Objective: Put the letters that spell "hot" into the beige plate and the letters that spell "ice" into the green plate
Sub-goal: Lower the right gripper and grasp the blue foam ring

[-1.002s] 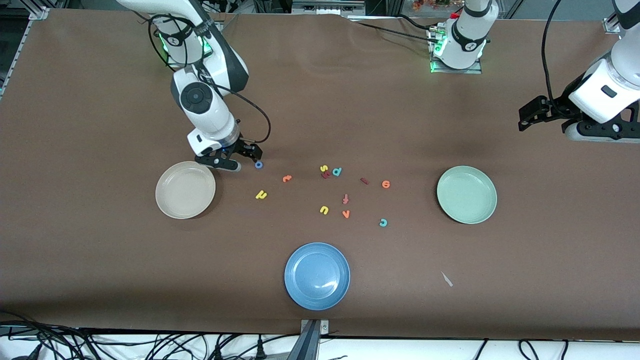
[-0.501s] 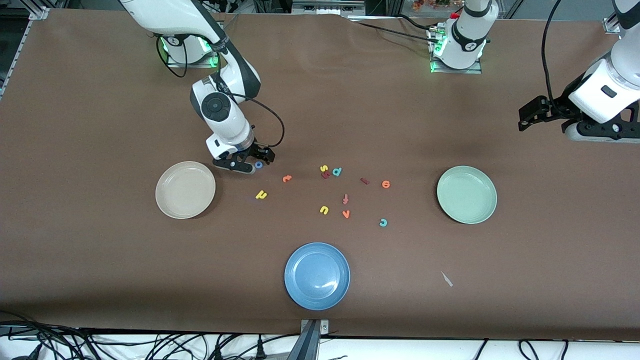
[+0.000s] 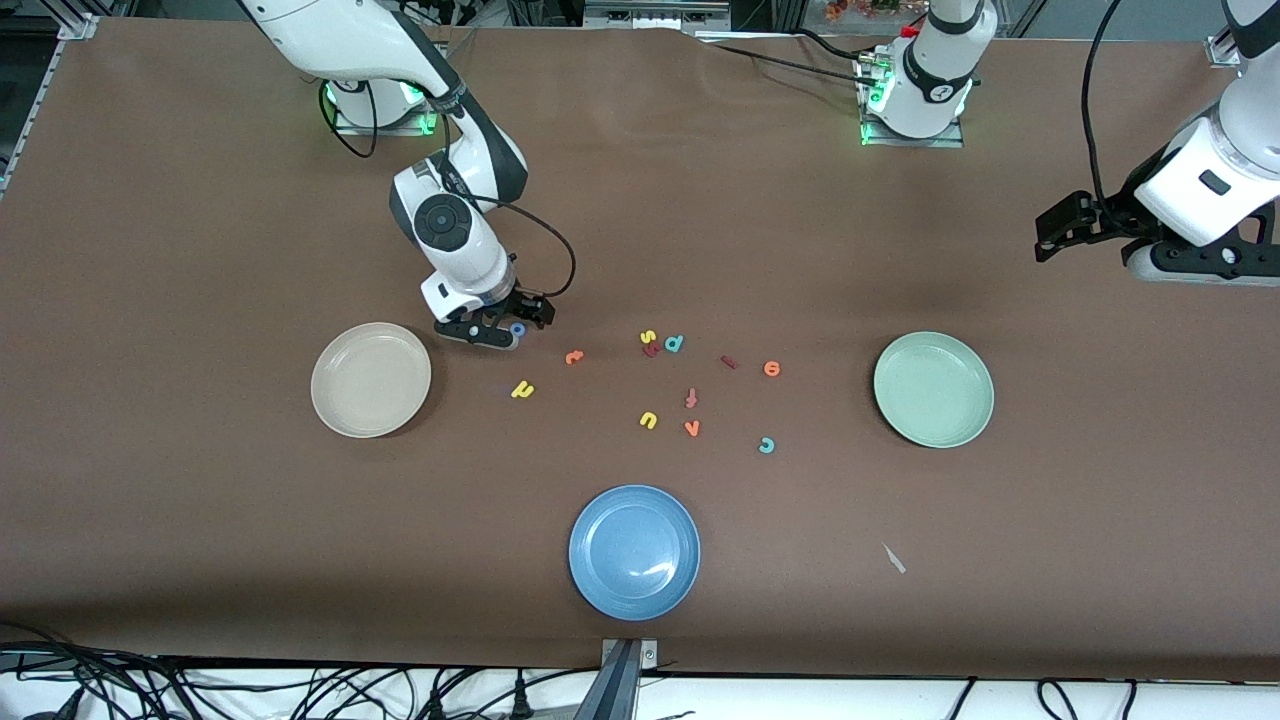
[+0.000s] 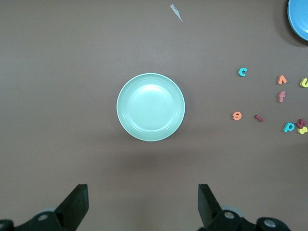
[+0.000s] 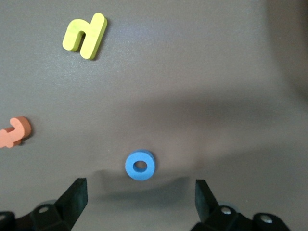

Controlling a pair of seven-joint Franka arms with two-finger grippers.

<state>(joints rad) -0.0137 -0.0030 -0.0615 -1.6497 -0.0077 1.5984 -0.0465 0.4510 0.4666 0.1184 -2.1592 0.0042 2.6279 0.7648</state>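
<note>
Front view: the right claw [image 3: 503, 328] is low over the brown surface [image 3: 200, 520], its two fingers spread with the small blue foam ring-shaped o [image 3: 517, 328] lying flat between them, not pinched. Right wrist view: the same o [image 5: 140, 165] rests on the surface between the dark fingertips [image 5: 77, 195], clear of both.

The round cream-beige plate [image 3: 370, 379] sits just beside this claw, toward the right arm's end of the surface. The yellow foam h [image 3: 522, 390] lies nearer the front camera than the o, and the orange foam t [image 3: 573, 356] lies beside the o toward the middle of the surface.

The left claw [image 3: 1060, 228] hangs in the air with fingers spread and holding nothing, over the left arm's end of the surface; this arm waits. Left wrist view: the round pale mint-green plate [image 4: 150, 107] lies below it on the surface. The orange foam e [image 3: 771, 368] and the dark red foam bar i [image 3: 729, 362] lie side by side on the surface between the middle cluster and the green plate; the teal foam c [image 3: 766, 445] lies nearer the front camera than both.

Other foam letters lie loose in the middle: a teal d [image 3: 674, 343], a yellow u [image 3: 648, 420], an orange v [image 3: 691, 428] and a pinkish-red f-like letter [image 3: 690, 398]. A round blue plate [image 3: 634, 551] sits nearest the front camera.
</note>
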